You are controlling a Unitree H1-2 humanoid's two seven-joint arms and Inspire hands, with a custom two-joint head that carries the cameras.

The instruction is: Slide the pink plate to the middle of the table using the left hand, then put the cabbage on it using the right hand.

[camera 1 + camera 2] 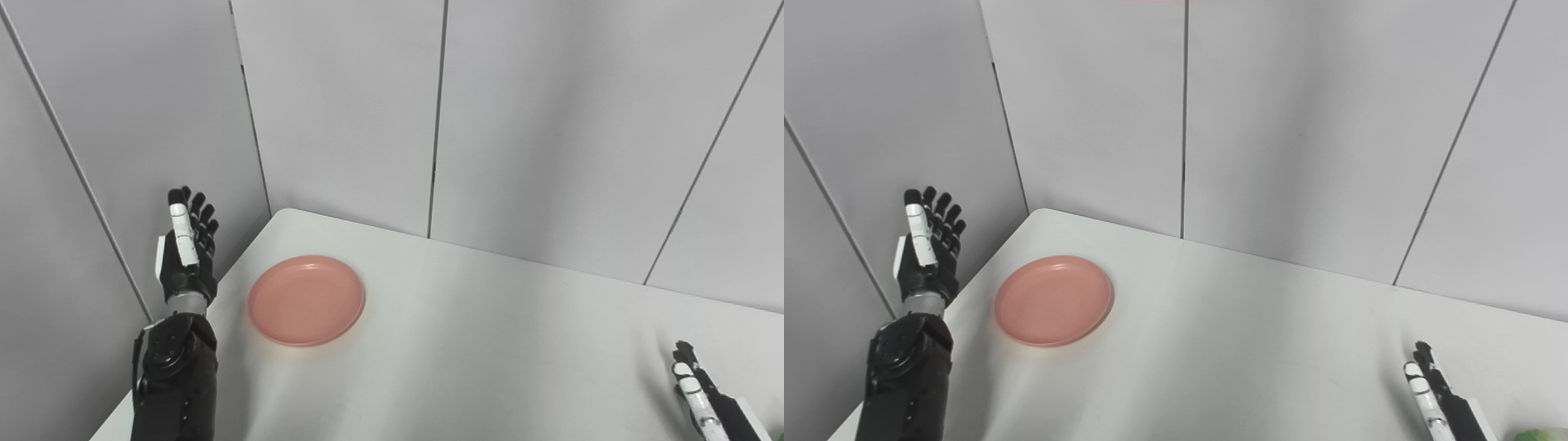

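- Low at the bottom right edge, the right robot hand [698, 392] shows only black and white fingers [1427, 383] lying above the surface; most of it is cut off, so I cannot tell whether it is released or clenched.
- Just right of that hand, a sliver of green, rounded cabbage [1540, 435] peeks in at the bottom edge of the right eye view, near the hand but not touching it.
- Raised beside the left edge of the white, smooth surface [490, 343], the black left robot hand [187, 245] is released, fingers spread and pointing up, grasping nothing.
- Round, shallow and pink, the plastic plate [306, 300] lies flat on the surface's far left part, just right of the left hand and apart from it, well away from the right hand.
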